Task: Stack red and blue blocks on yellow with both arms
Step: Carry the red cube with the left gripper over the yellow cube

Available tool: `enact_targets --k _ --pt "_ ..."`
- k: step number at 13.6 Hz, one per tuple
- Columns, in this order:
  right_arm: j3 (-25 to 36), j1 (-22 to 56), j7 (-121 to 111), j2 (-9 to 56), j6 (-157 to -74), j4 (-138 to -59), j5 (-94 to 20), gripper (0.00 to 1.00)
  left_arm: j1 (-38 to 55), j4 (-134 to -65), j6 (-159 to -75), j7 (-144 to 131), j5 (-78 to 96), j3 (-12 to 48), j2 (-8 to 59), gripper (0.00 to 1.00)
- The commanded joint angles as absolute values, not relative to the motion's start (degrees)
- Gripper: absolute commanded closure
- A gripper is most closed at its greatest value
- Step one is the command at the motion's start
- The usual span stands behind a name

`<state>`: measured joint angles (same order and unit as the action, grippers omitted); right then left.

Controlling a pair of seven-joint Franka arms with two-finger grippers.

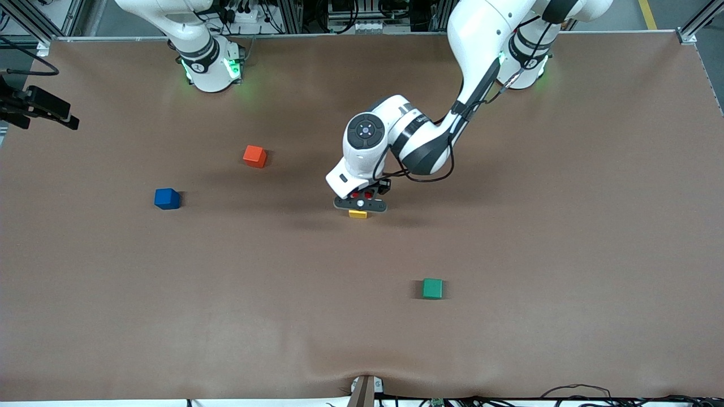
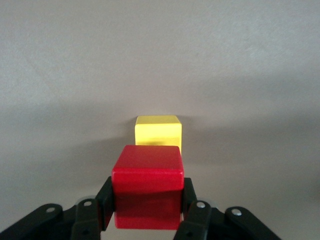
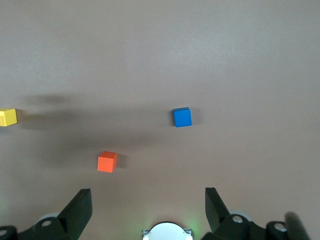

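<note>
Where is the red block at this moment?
The red block is clamped in the left tool, over the yellow block near the table's middle; whether the two blocks touch is unclear.

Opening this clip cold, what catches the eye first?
The left gripper at mid-table, its fingers clamping the red block just over the yellow block. The blue block sits alone toward the right arm's end, below the waiting, open right gripper.

Orange-red cube (image 1: 254, 156) and green cube (image 1: 432, 288) well apart on table (image 1: 565, 226).
</note>
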<state>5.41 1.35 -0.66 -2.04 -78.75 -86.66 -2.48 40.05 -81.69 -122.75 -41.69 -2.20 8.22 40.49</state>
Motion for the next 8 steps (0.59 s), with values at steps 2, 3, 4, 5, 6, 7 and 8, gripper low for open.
enact_targets --k 2,3,4,5,6,7,8 --pt "5.19 0.09 -1.23 -1.49 -78.22 -86.05 -3.16 0.0 40.96 -77.7 -121.2 -42.01 -2.54 7.21 42.97 1.0" --pt "5.19 0.09 -1.23 -1.23 -78.22 -86.13 -3.16 0.0 40.96 -77.7 -121.2 -42.01 -2.55 7.21 43.07 1.0" --pt "5.19 0.0 -1.23 -1.14 -78.22 -86.05 -3.16 0.0 40.96 -77.61 -121.29 -42.1 -2.55 7.21 43.41 1.0" --pt "5.19 -0.26 -1.23 -0.97 -78.22 -86.04 -3.16 0.0 40.96 -77.52 -121.55 -42.19 -2.55 7.03 43.5 1.0" --pt "5.19 -0.61 -1.23 -0.97 -78.22 -86.04 -3.25 0.0 41.31 -77.43 -121.55 -42.19 -2.55 6.68 43.68 1.0" --pt "5.19 -0.7 -1.23 -0.88 -78.22 -86.04 -3.25 0.0 41.92 -76.91 -121.55 -42.19 -2.55 5.98 43.86 1.0" --pt "5.19 -0.7 -1.23 -0.88 -78.14 -86.04 -3.25 0.0 42.62 -76.64 -121.64 -42.27 -2.55 5.28 44.21 1.0"
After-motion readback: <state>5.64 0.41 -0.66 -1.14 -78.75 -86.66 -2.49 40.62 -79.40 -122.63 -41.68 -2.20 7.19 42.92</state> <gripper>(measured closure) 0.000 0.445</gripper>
